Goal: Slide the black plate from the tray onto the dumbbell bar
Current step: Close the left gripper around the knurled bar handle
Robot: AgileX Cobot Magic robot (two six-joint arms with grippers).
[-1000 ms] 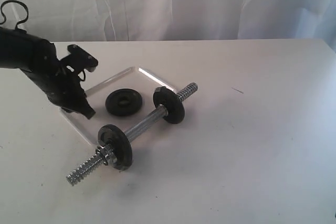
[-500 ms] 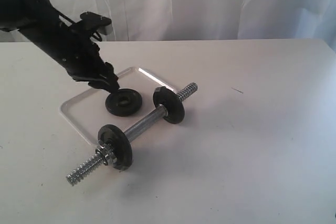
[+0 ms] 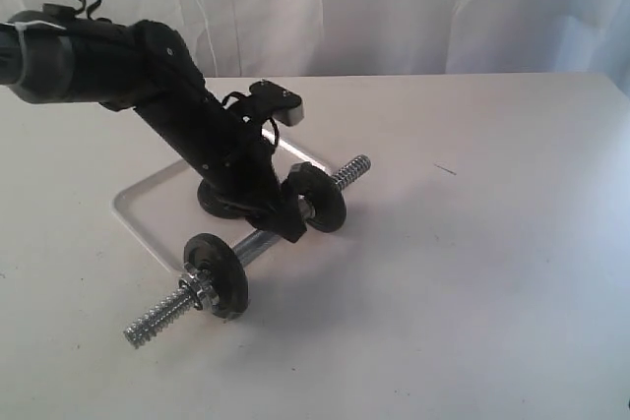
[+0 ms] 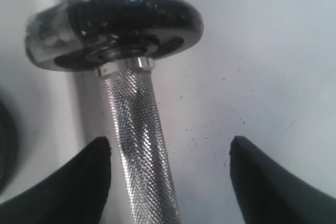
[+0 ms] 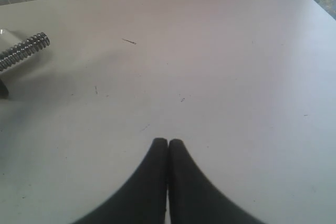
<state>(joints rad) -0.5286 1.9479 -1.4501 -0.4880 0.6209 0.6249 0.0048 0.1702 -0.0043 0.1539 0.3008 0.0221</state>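
Swinging past black plate [image 3: 211, 206], left gripper [image 4: 170, 153] now straddles dumbbell bar [image 4: 137, 124], jaws spread, empty; plate still in tray [image 3: 133, 211]

A white counter [image 3: 472, 292] fills the foreground, matte and faintly speckled, with one small dark mark [image 3: 446, 170]. Behind it hangs a pleated white curtain [image 3: 394, 7], softly lit and bluish at the right.

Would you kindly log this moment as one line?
left gripper: open, straddling dumbbell bar | right gripper: shut | black plate: in tray
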